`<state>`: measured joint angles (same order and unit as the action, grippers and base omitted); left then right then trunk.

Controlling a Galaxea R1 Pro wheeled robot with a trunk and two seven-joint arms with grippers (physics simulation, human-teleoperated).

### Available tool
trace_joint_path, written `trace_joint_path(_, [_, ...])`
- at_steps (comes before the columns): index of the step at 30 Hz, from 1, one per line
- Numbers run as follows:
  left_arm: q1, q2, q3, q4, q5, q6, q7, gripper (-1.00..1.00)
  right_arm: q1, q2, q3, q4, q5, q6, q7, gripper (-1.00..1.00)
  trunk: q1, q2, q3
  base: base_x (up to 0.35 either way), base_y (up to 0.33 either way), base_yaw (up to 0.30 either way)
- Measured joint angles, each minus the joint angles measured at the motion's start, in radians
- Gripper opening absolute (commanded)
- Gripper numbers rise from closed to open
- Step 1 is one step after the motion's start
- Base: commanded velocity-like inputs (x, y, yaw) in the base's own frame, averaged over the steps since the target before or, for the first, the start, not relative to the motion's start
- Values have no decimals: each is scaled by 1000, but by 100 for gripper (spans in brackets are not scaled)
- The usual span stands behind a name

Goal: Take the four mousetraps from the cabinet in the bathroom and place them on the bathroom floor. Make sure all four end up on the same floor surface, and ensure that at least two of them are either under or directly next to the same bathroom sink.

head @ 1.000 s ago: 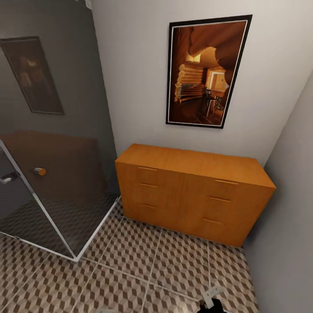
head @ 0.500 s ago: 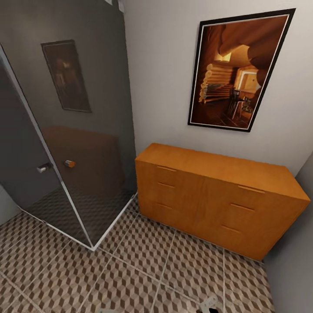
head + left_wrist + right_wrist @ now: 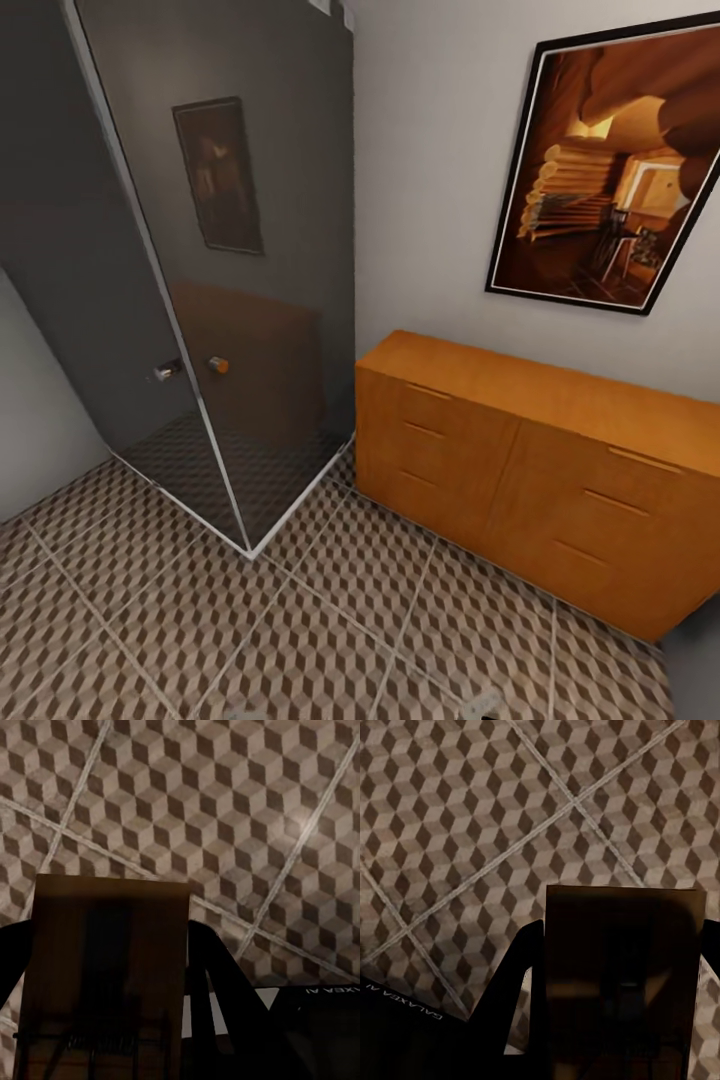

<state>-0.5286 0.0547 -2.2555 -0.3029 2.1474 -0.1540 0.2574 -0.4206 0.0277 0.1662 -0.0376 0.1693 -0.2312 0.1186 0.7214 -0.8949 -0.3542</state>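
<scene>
A dark-brown mousetrap [image 3: 112, 922] with grey wire parts sits between the black fingers [image 3: 214, 967] of my left gripper [image 3: 109, 960], which is shut on it above the bathroom floor [image 3: 225, 810]. My right gripper [image 3: 619, 952] is likewise shut on a second mousetrap [image 3: 622, 930], its fingers [image 3: 521, 960] flanking the slab over cube-patterned tiles. In the head view the orange-brown cabinet [image 3: 520, 470] stands against the wall at the right, all drawer fronts shut. The bathroom floor [image 3: 300, 620] spreads in front of it. The bathroom sink is out of view.
A dark glass shower enclosure [image 3: 230, 300] with a small orange knob [image 3: 218, 365] fills the left, its corner jutting onto the tiles. A framed picture [image 3: 620, 170] hangs above the cabinet. A grey wall [image 3: 40, 430] closes the far left.
The head view has swung left: cabinet, picture and shower have all slid to the right in the frame. The black arm part at the bottom edge has dropped from view.
</scene>
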Motion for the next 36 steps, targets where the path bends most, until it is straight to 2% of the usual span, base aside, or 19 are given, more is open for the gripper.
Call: trace_joint_path(36, [0,1,1,5,1,-1,0,-100,16,0,0,2,-5,-2,0,-100,0,0,0,0,0,289])
